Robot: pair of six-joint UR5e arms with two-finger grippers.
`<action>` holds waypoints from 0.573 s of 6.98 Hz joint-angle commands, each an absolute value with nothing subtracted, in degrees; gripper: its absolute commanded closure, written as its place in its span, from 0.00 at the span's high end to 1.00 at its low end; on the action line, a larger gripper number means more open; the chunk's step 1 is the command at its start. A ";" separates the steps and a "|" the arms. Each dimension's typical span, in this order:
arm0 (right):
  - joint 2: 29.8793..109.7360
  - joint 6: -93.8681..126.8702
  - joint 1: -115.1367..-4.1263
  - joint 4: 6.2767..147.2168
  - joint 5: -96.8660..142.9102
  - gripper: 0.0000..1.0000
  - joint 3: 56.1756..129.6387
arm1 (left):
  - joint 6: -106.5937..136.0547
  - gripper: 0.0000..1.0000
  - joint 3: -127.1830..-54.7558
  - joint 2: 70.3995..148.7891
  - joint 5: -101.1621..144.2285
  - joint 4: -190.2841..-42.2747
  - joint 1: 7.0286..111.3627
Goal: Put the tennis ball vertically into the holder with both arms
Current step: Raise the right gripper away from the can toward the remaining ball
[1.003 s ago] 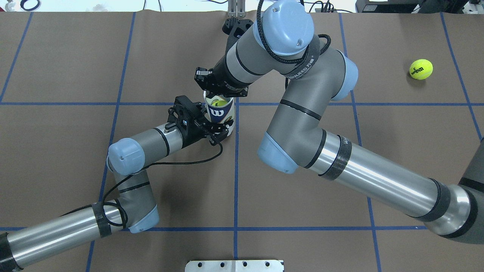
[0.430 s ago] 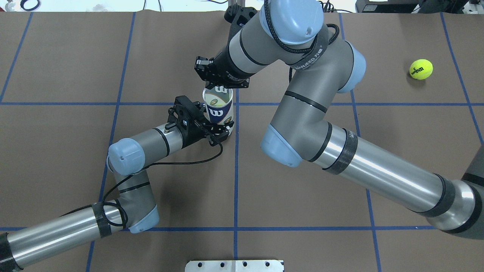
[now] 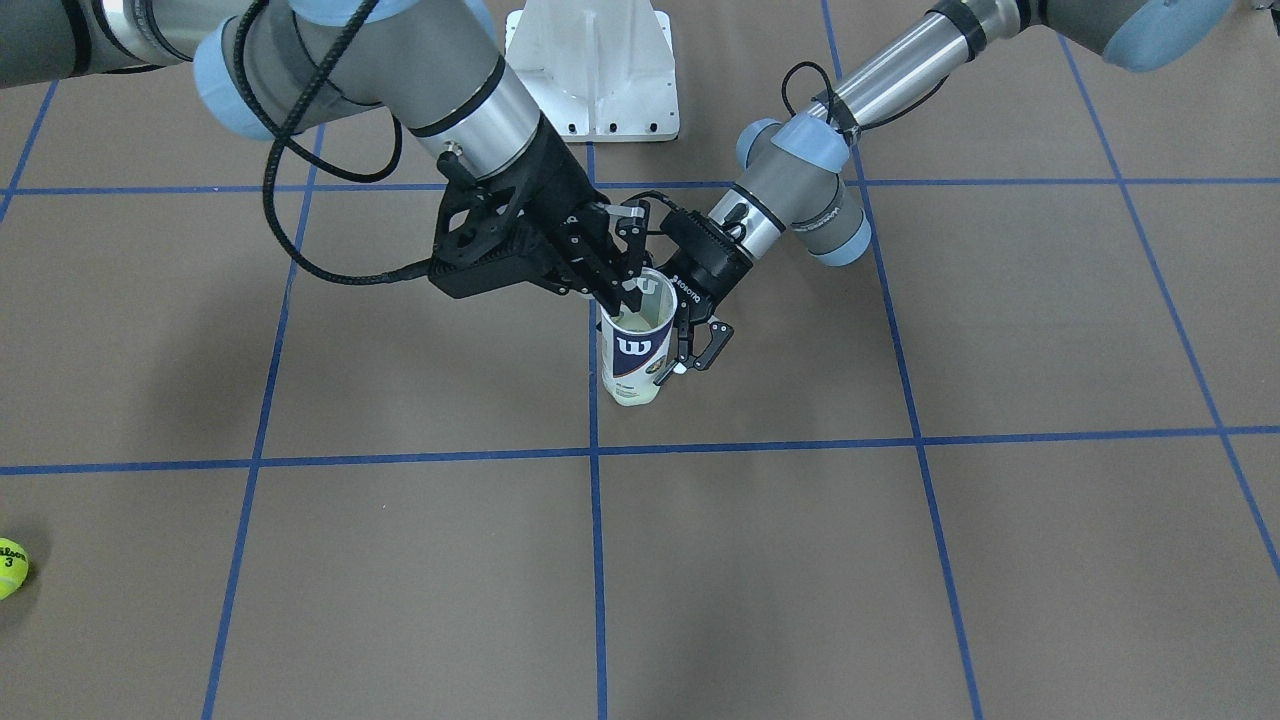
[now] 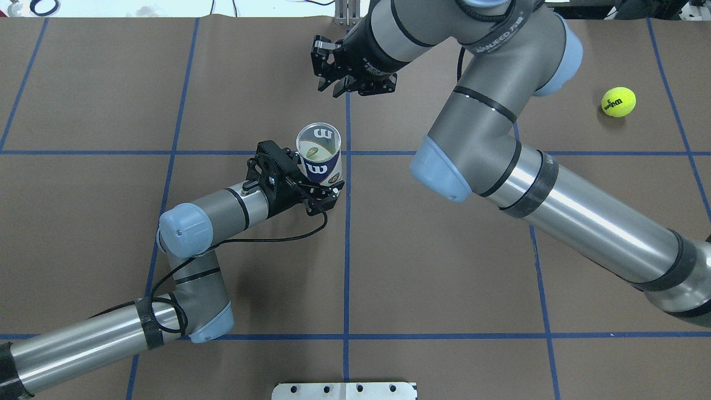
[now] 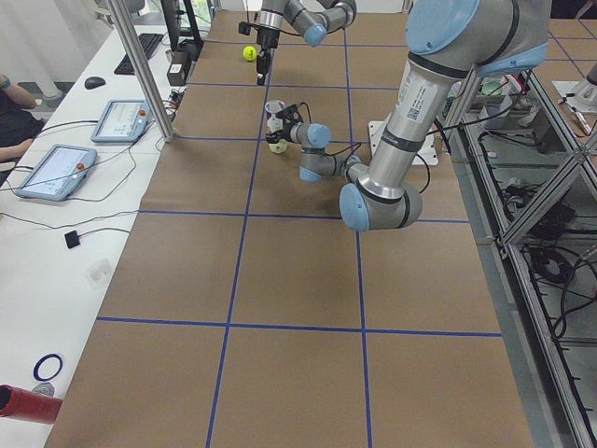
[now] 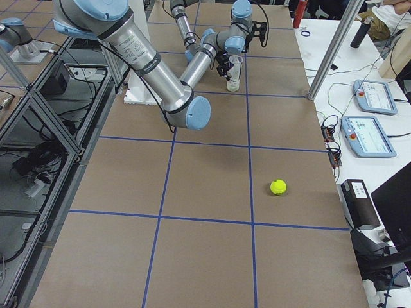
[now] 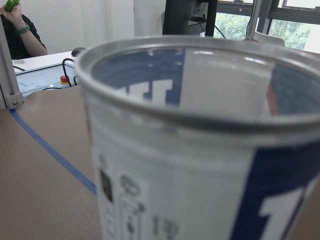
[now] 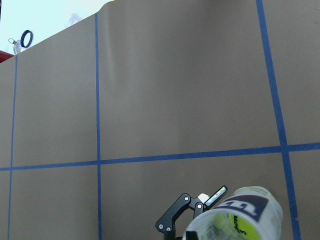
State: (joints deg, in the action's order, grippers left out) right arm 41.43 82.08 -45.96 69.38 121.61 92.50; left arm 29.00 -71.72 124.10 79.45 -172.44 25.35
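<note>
The holder (image 4: 322,166), a clear tube with a navy-and-white "W" label, stands upright near the table's middle. A tennis ball (image 4: 313,150) lies deep inside it and shows through the open mouth, also in the right wrist view (image 8: 229,225). My left gripper (image 4: 325,197) is open around the holder's lower part; the left wrist view shows the holder's rim and wall (image 7: 200,150) up close. My right gripper (image 4: 339,91) is open and empty, above and beyond the holder's mouth. In the front view the right gripper (image 3: 628,275) hangs over the holder (image 3: 632,355), with the left gripper (image 3: 692,350) beside it.
A second tennis ball (image 4: 618,101) lies loose at the far right of the table, also in the front view (image 3: 10,568). The white metal base (image 4: 344,390) sits at the near edge. Blue tape lines cross the brown table cover.
My right gripper has pulled up and away from the holder's mouth towards the far edge. The ball that was at the mouth now lies lower inside. The left arm has not moved.
</note>
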 commanded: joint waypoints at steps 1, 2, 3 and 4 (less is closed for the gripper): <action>44.45 78.60 -53.14 69.52 128.12 0.57 92.46 | 29.00 1.00 -71.72 124.10 79.45 -172.44 25.31; 47.17 75.09 -56.83 69.52 128.93 0.65 92.29 | 29.00 1.00 -71.89 124.10 79.45 -172.44 25.31; 51.46 66.36 -61.39 69.61 130.24 0.99 91.68 | 29.00 1.00 -72.07 124.10 79.45 -172.44 25.31; 55.68 52.61 -66.31 69.70 132.86 1.00 89.76 | 29.00 1.00 -72.07 124.19 79.45 -172.44 25.31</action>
